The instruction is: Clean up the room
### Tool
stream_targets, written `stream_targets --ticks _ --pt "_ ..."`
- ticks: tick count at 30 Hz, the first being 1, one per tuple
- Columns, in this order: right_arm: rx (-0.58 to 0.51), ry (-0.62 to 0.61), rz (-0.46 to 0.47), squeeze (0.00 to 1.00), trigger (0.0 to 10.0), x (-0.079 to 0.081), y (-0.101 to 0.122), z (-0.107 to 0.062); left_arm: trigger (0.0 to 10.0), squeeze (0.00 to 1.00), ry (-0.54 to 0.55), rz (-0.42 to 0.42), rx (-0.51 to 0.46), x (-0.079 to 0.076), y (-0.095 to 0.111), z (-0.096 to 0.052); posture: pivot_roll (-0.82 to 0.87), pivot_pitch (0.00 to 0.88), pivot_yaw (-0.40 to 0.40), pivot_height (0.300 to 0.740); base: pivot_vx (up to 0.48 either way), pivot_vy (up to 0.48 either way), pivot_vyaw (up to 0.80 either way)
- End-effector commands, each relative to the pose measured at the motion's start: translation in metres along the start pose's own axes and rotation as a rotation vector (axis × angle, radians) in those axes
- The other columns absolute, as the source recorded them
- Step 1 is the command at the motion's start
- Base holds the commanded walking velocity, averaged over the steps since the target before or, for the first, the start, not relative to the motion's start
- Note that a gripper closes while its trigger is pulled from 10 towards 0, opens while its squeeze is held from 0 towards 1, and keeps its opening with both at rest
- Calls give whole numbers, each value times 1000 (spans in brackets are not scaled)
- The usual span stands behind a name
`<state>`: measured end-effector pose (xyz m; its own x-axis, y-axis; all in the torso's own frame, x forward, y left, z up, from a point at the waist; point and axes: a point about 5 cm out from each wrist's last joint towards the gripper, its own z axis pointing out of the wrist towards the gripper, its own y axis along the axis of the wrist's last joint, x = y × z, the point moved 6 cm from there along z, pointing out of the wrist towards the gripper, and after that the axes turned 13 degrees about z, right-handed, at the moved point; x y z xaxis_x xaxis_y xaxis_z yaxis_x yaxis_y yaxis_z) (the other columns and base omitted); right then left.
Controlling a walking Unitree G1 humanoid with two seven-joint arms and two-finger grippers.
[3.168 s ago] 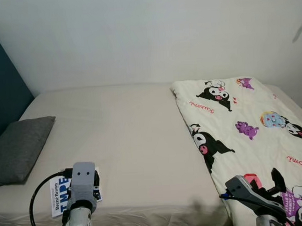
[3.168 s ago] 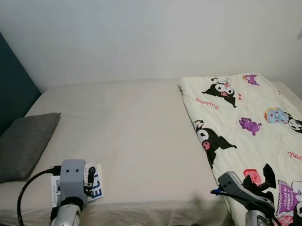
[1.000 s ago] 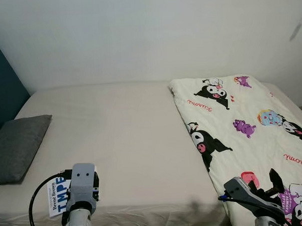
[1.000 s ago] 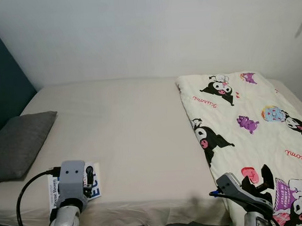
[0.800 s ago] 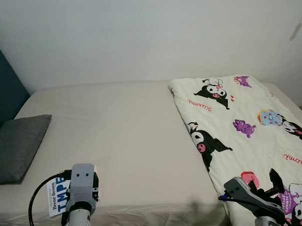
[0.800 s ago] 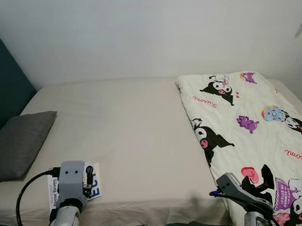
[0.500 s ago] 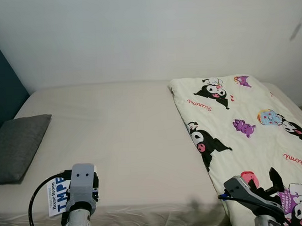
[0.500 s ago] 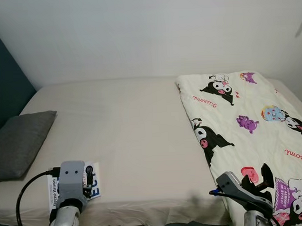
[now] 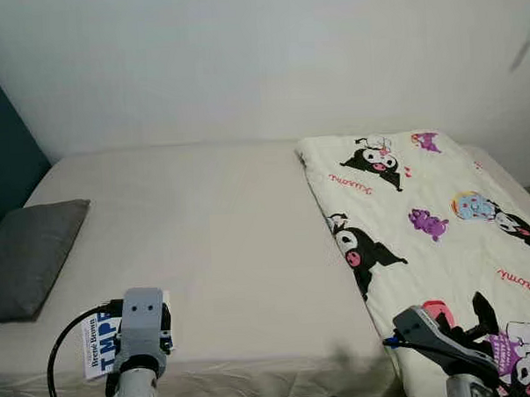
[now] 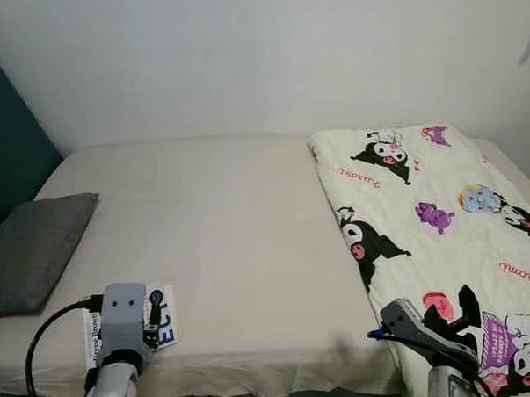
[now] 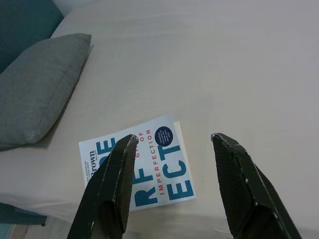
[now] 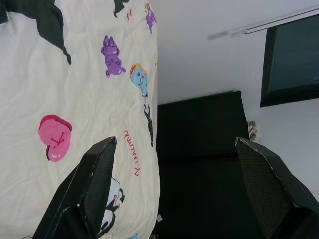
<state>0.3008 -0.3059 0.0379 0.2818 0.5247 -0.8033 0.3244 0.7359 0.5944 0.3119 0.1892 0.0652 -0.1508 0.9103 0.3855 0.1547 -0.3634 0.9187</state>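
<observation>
You face a bed (image 9: 214,245) with a smooth beige sheet, set against a plain white wall (image 9: 259,58). A soft grey pillow (image 9: 26,257) lies at its left; a cartoon-printed cream quilt (image 9: 425,235) covers the right side. A glossy paperback book (image 11: 144,169) lies flat near the front left edge, its cover partly hidden by your left arm. Your left pincer (image 11: 172,144) hovers spread wide above it, holding nothing. Your right pincer (image 12: 174,144) gapes empty over the quilt.
</observation>
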Motion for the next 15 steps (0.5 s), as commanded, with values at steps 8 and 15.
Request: stream_targets --ticks 8,15 --pt "19 12 -4 0 10000 3 -7 -4 10000 0 9 11 18 3 -6 -2 -20 190 -8 740 0 0 0" --pt "18 12 -4 0 10000 3 -7 -4 10000 0 1 11 17 1 -5 -2 -21 193 -1 740 0 0 0"
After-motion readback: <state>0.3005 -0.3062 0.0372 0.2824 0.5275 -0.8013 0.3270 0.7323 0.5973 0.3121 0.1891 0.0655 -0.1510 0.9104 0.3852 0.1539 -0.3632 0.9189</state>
